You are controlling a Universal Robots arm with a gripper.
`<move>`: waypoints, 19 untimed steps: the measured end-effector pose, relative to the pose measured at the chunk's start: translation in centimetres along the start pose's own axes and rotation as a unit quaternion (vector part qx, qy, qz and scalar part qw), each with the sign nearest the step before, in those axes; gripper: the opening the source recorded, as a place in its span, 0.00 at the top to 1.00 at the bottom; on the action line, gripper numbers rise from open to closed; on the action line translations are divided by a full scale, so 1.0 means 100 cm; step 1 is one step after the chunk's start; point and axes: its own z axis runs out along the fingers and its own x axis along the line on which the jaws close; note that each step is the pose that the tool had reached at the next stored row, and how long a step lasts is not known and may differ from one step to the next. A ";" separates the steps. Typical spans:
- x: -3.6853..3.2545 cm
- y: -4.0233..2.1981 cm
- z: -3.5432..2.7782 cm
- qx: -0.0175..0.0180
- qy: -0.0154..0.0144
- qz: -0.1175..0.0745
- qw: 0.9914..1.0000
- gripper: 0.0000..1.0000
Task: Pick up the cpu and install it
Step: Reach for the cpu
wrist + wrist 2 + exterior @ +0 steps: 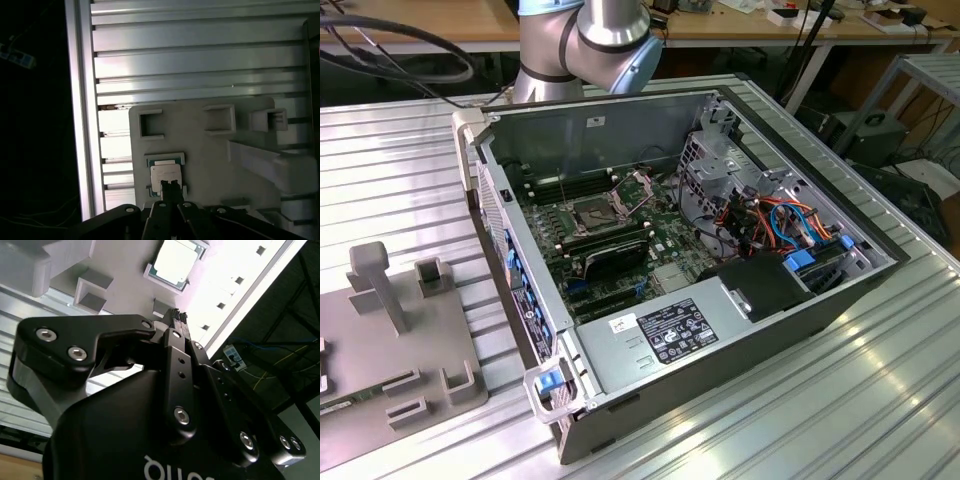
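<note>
No text can be read. The power supply [620, 362] carries a white label [677, 326] whose print is too fine to make out. White lettering [175, 471] on the gripper [177, 315] body is only partly in view.

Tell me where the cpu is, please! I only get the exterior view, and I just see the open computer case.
Observer: In the first wrist view the cpu lies flat in a small holder on the grey plate.
Operator: Did the gripper grab it?
Observer: No. In the second wrist view the gripper holds nothing, and bare plate shows between its tips and the cpu.
Operator: Is it open?
Observer: No, its jaws are shut, tips together.
</note>
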 end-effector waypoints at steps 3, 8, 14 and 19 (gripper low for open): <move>-0.0003 -0.0058 0.0035 0.000 0.000 0.000 1.000 0.89; -0.0007 -0.0143 0.0144 0.000 0.001 0.000 1.000 0.89; -0.0014 -0.0152 0.0255 0.000 0.002 0.000 1.000 0.89; -0.0016 -0.0153 0.0273 0.000 0.002 0.000 1.000 0.89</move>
